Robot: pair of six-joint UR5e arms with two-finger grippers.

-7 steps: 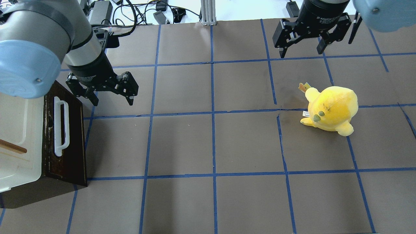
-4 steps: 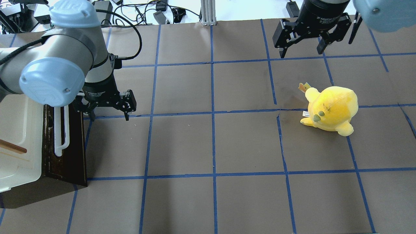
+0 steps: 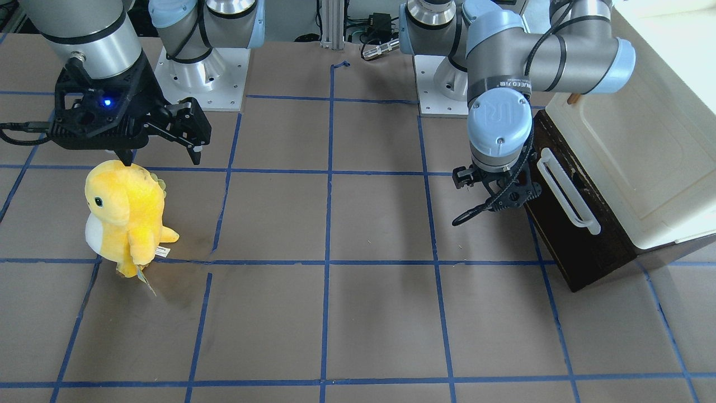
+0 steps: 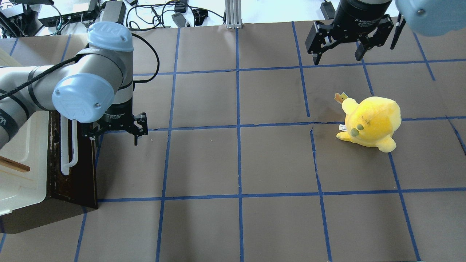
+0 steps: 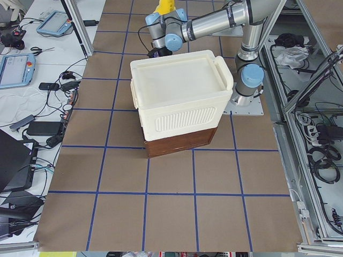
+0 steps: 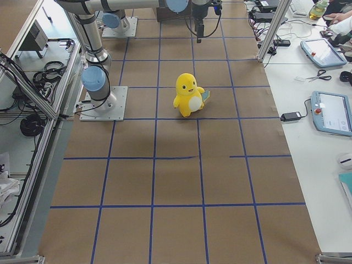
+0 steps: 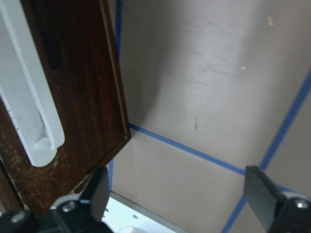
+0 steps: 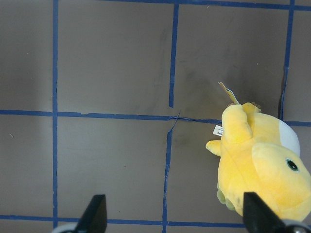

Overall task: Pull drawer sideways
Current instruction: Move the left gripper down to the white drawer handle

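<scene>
one risk: closing wide-open left pincer (image 4: 114, 137) short of long white bar handle (image 4: 64, 156) on dark brown wooden drawer (image 4: 84, 171).

Clearance on the table (image 4: 204, 160): open middle, obstacles at two edges
The drawer (image 4: 83, 174) and cabinet (image 4: 22, 145) block the left edge; a yellow plush toy (image 4: 371, 122) stands near the right edge

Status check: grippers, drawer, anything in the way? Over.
Left gripper open beside the drawer front, handle not grasped. Right gripper open, hovering above table. Yellow plush toy far across the table from the drawer, not in the way.
</scene>
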